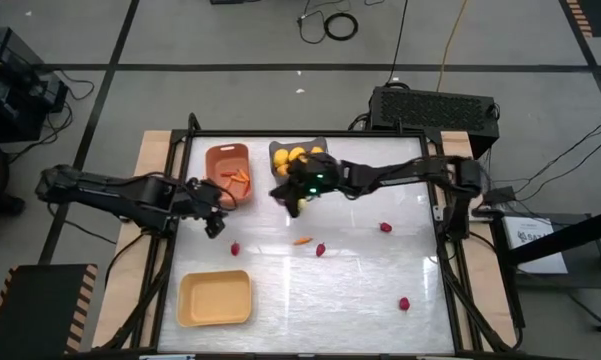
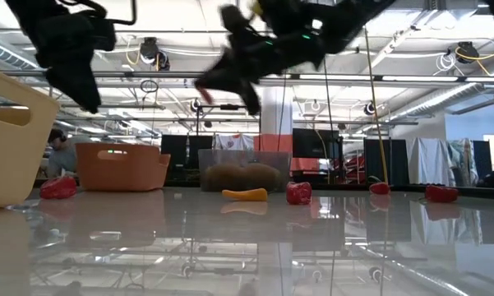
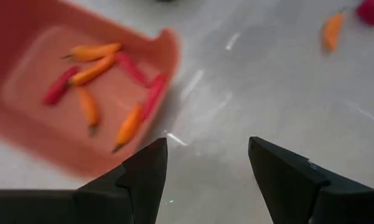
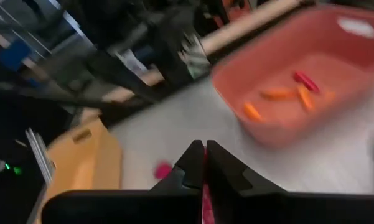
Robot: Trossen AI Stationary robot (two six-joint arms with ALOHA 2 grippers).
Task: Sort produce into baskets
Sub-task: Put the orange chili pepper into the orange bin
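Right hand (image 1: 292, 205) clenched, something red between its fingers, above the desk (image 1: 360, 280) just in front of the grey bin (image 1: 298, 153) holding lemons (image 1: 296, 155). Left hand (image 1: 216, 226) released, empty, beside the orange bin (image 1: 226, 166), which holds orange and red peppers. Yellow bin (image 1: 215, 298) near the front left. One orange pepper and red pieces (image 1: 321, 249) loose on the desk.

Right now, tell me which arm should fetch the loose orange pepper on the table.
Left, probably. The left gripper has open, empty jaws and sees the orange pepper ahead, beside the orange bin. The right gripper is shut, hanging near the dark bin.
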